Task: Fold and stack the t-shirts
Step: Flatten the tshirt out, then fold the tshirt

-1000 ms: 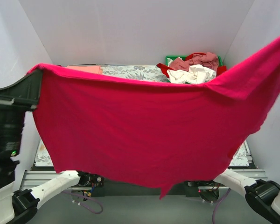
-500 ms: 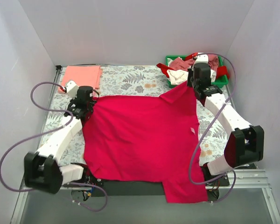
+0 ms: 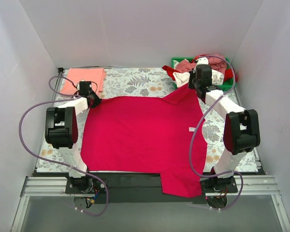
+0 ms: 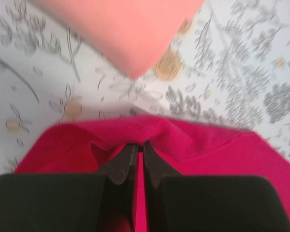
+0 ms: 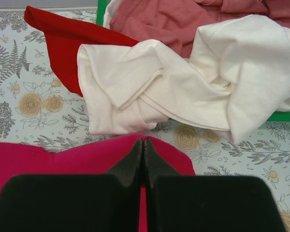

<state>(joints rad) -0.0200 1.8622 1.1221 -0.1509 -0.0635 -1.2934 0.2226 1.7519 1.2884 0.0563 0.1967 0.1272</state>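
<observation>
Your crimson shirt [image 3: 140, 135] lies spread flat over the middle of the table [image 3: 135, 77]. Its far edge runs across from 9 to 3 o'clock, stretched between the two grippers. Its near edge spills over the table's front lip at 6 o'clock, with one flap hanging lower at about 5 o'clock. On that right side its longest run goes from 12 to 6 o'clock; which end has the collar you cannot tell from these views. The left gripper [image 4: 139, 154] sits at the shirt's far left corner, its fingers pressed nearly together with a fold of crimson cloth pinched between them. The right gripper [image 5: 143, 150] sits at the far right corner, its fingers closed tight on the hem. For open room, you have a bare floral strip at 12 o'clock beyond the far edge, and narrower strips along 9 and 3 o'clock, with walls [image 3: 135, 34] close on three sides. At 11 o'clock the folded salmon shirt [image 3: 84, 77] lies just beyond the left gripper, apart from the crimson cloth. At 1 o'clock, just past the right gripper, the green bin [image 3: 176, 62] holds a dusty-pink shirt [image 5: 183, 24]. A white shirt [image 5: 183, 92] and a red shirt [image 5: 63, 38] spill out of it onto the table.
</observation>
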